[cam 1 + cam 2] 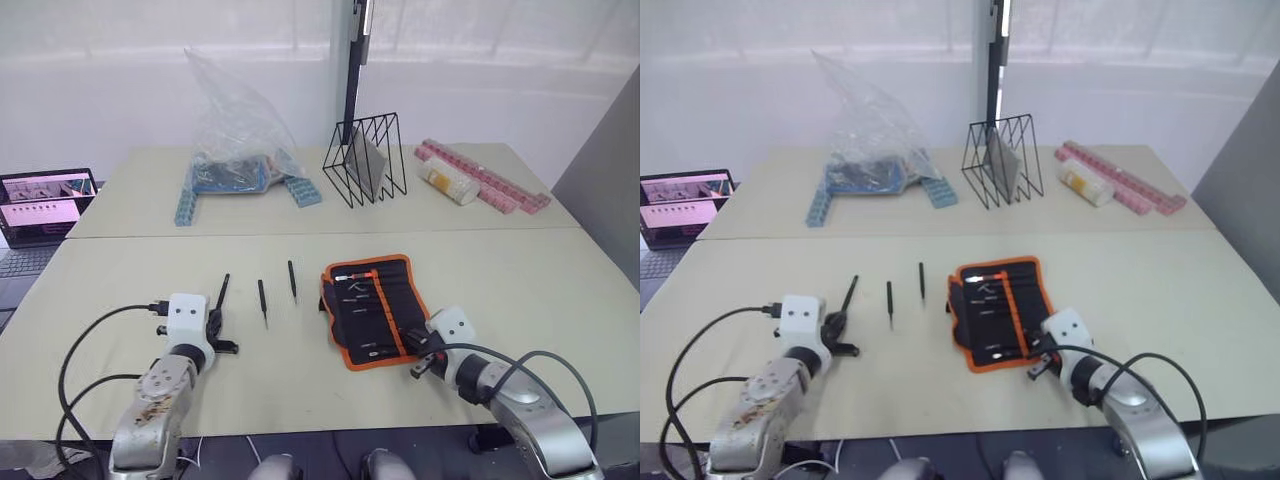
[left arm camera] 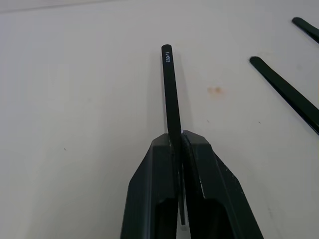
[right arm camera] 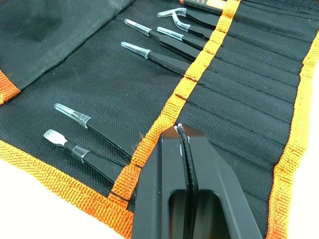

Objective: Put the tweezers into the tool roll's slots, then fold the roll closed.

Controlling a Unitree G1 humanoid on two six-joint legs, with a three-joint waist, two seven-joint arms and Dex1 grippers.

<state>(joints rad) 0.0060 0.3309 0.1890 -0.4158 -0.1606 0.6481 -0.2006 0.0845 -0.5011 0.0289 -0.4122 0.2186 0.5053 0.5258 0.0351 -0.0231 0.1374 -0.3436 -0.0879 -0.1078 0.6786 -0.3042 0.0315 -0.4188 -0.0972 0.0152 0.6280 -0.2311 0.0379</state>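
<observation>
On the near table (image 1: 520,300), as your head camera sees it, the tool roll (image 1: 372,309) lies open just right of centre, orange piping all round. Left of it you have three tweezers: one (image 1: 292,280) just beside the roll, a second (image 1: 263,301) a little further left, and a third (image 1: 221,294) sticking out ahead of your left gripper (image 1: 215,325). Your right gripper (image 1: 412,342) sits at the roll's near right corner. Across the far table stand a clear plastic bag (image 1: 238,130) over blue trays, a black wire rack (image 1: 364,160), and pink pill organisers (image 1: 485,175) to the right; a laptop (image 1: 45,205) sits off the left edge. Two loose tweezers lie between your left gripper and the roll.

Along your left wrist view, the fingers (image 2: 149,194) are pinched together on a tweezer (image 2: 171,94), which runs straight out past the tips. Two more tweezers (image 2: 286,92) lie well apart from it on the bare table.

Along your right wrist view, the fingers (image 3: 214,189) are pressed closed over the roll's orange inner stripe (image 3: 192,82), and you cannot tell whether anything is held between them. Several tweezers with clear tip caps (image 3: 72,114) are tucked under the stripe, and the slots (image 3: 249,84) beyond it run in narrow rows.
</observation>
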